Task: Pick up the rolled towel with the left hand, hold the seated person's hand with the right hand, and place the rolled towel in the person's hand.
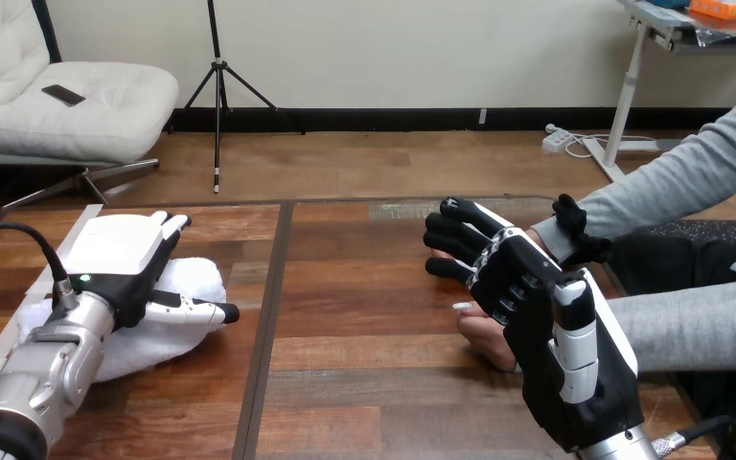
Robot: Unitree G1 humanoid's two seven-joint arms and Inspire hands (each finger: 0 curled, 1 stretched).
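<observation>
My right hand (pixel 537 321) is held open over the person's hand (pixel 487 337). My left hand (pixel 120 257) lies open on the rolled towel (pixel 196 280), so I'd curl fully round it before lifting.

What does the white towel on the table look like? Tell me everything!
The rolled towel is white, soft and fluffy-looking, like terry cloth. It lies on the wooden table, at the left. The left robot hand rests on top and hides its middle, and towel shows on both sides of the hand. It is not lifted yet.
</observation>
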